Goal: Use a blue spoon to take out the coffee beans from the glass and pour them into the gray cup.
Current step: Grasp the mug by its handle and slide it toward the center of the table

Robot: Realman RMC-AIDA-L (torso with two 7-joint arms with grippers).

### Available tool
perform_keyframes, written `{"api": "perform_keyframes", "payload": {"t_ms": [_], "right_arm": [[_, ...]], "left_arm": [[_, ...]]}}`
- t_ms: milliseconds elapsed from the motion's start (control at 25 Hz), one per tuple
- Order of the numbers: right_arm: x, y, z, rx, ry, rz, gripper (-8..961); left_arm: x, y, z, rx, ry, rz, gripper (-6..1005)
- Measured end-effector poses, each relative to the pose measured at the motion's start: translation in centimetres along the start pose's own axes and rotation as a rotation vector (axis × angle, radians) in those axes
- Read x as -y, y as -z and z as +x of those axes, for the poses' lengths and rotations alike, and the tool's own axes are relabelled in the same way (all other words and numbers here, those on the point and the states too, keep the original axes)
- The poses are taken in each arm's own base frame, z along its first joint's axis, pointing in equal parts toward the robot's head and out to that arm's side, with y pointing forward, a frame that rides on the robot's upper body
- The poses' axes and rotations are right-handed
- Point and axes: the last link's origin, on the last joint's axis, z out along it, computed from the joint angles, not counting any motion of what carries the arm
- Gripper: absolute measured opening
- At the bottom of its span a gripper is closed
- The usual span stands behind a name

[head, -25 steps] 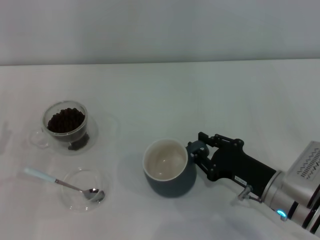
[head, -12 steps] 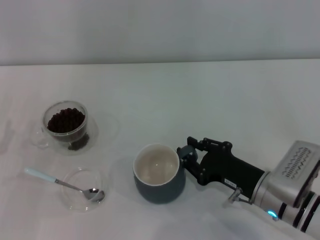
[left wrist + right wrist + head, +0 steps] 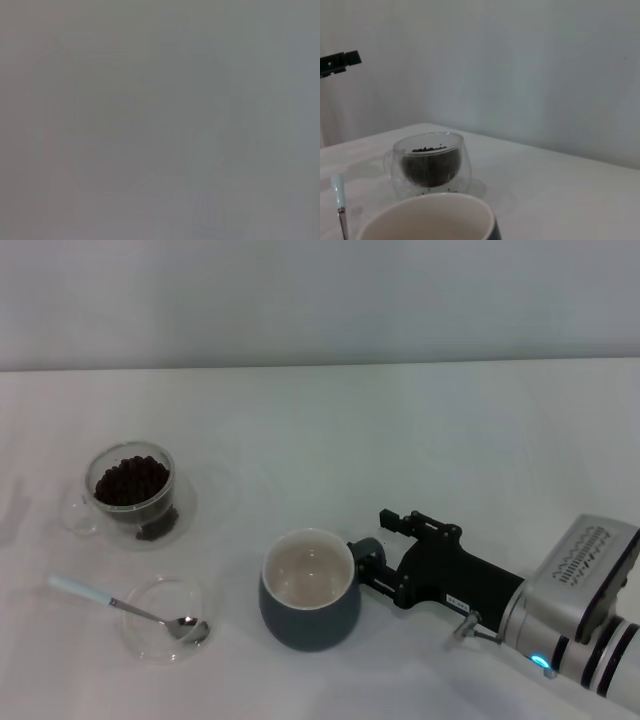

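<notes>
Scooping not begun. Right gripper (image 3: 366, 567) jaws opening around gray cup (image 3: 308, 590) handle, cup empty, mid-surface. Coffee beans (image 3: 131, 480) all in glass (image 3: 130, 493); blue spoon (image 3: 125, 606) untouched on dish (image 3: 165, 620). Left gripper unseen.

The mug (image 3: 308, 590) is dark blue-gray outside and cream-white inside. The beans (image 3: 131, 480) are near-black brown in the clear glass (image 3: 130, 490); the spoon (image 3: 125, 606) has a pale blue handle and silver bowl. The bench (image 3: 400, 440) is plain white.
</notes>
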Motion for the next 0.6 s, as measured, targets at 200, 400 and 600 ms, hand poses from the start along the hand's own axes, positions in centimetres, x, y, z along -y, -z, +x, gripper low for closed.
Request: {"api": "perform_keyframes", "payload": {"t_ms": [200, 400, 600], "right_arm": [[0.2, -0.2, -0.3, 0.001, 0.003, -0.015, 649], [0.2, 0.1, 0.0, -0.015, 0.027, -0.034, 674], [0.7, 1.0, 0.3, -0.007, 0.034, -0.03, 674]], "left_arm": [[0.4, 0.3, 0.0, 0.004, -0.006, 0.013, 850], [0.5, 0.2, 0.2, -0.001, -0.01, 0.013, 849], [0.5, 0.2, 0.2, -0.004, -0.014, 0.01, 847]]}}
